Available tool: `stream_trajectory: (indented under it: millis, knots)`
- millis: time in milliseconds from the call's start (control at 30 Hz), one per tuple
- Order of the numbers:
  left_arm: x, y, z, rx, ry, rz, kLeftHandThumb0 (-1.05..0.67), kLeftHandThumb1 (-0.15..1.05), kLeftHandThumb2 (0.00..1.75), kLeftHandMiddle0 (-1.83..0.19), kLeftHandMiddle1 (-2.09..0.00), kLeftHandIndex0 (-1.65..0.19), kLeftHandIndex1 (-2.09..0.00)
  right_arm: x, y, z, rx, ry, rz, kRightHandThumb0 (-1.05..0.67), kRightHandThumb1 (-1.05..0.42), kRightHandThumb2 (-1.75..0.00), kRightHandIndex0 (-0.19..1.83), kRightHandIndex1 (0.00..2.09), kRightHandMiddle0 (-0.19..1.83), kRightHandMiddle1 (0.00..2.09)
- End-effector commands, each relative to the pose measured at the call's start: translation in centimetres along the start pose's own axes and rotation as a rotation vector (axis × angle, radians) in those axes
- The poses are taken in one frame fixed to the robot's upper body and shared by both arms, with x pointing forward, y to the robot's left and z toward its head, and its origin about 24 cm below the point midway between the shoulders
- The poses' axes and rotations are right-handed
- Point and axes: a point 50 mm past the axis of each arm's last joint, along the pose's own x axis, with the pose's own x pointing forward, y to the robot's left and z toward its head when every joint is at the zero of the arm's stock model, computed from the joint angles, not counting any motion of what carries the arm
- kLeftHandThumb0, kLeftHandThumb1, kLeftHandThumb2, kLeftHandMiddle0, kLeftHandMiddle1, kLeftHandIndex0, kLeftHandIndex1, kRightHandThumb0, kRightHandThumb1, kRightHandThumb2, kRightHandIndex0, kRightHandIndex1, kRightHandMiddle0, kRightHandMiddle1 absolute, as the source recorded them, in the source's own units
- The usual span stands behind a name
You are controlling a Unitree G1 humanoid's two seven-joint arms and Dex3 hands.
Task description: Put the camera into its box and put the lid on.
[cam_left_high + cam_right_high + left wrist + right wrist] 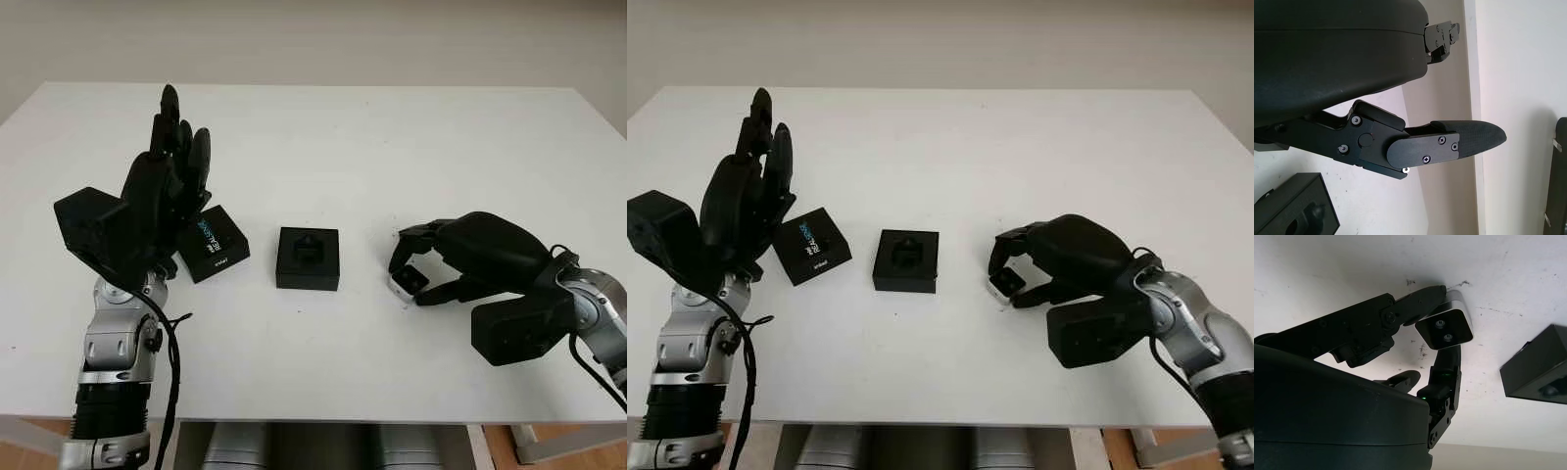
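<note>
Black fingers of the right hand (419,266) curl around the small silver-edged camera (1445,329), holding it on the white table (392,147) right of the open black box (308,258). Beyond lies the lid (213,243), beside the raised, open left hand (167,186).

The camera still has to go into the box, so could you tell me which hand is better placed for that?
The right hand: its fingers are closed on the camera, on the table just beside the open box. The left hand is open, raised by the lid.
</note>
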Motion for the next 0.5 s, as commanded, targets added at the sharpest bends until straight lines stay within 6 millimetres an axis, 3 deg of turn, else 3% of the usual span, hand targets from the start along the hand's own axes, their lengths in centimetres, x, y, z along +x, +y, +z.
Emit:
stream_trajectory:
  millis: [0, 367, 467]
  knots:
    - [-0.08, -0.11, 0.23, 0.012, -0.006, -0.006, -0.74, 1.05, 0.56, 0.19, 0.00, 0.19, 0.00, -0.10, -0.08, -0.25, 0.033, 0.012, -0.018, -0.37, -0.92, -0.06, 0.47, 0.11, 0.52, 1.13]
    - [-0.19, -0.09, 0.27, 0.008, -0.007, -0.003, -0.74, 1.05, 0.54, 0.19, 0.00, 0.19, 0.00, -0.19, 0.27, -0.95, 0.043, 0.036, -0.029, -0.38, -0.91, -0.05, 0.47, 0.09, 0.52, 1.18]
    - [-0.21, -0.06, 0.26, 0.005, -0.006, -0.002, -0.74, 1.05, 0.55, 0.19, 0.00, 0.19, 0.00, -0.12, 0.32, -1.16, 0.131, 0.048, -0.038, -0.36, -0.91, -0.05, 0.44, 0.07, 0.49, 1.24]
